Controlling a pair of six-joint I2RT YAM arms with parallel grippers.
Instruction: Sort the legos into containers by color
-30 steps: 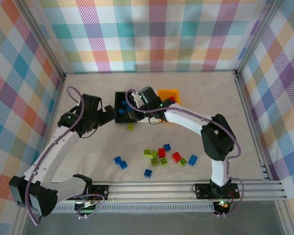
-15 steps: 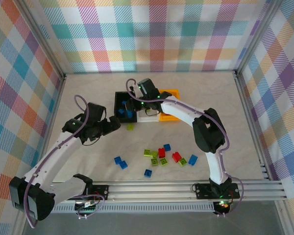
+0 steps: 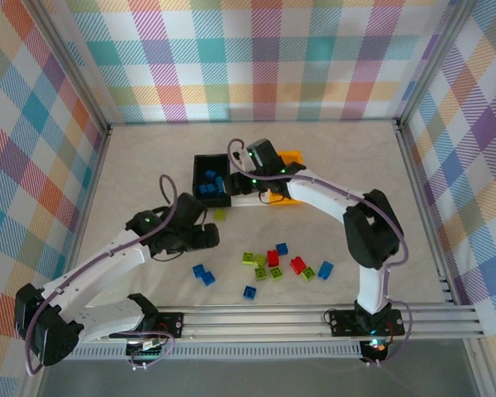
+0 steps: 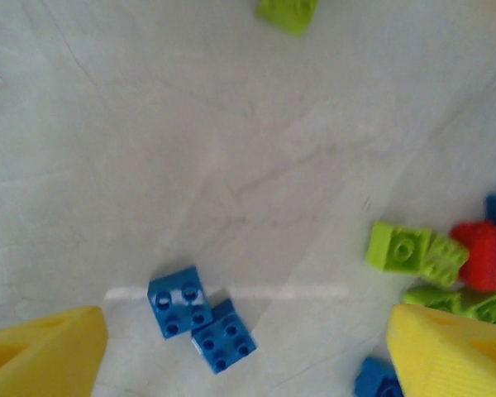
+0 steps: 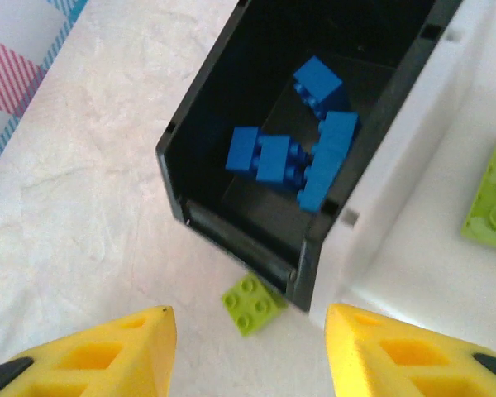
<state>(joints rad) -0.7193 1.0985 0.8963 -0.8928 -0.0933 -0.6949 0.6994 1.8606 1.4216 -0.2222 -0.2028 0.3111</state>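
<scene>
Blue studded plastic bricks (image 5: 302,161) share the black rectangular bin (image 5: 202,132) below the parted, empty right end effector (image 5: 246,327); the left end effector (image 4: 248,310), wide, seems aimed at a loose blue pair (image 4: 200,321).

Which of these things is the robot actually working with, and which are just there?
Job: loose legos, blue legos already binned, black bin, white bin, orange bin.
Just there: plaid walls, metal rail, table.

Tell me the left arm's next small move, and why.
Probably lower the left gripper, whose jaws are open, straight onto the pair of blue bricks lying side by side on the table below it, then close on one. Other blue legos already lie in the black bin, so that is likely where it goes.
</scene>
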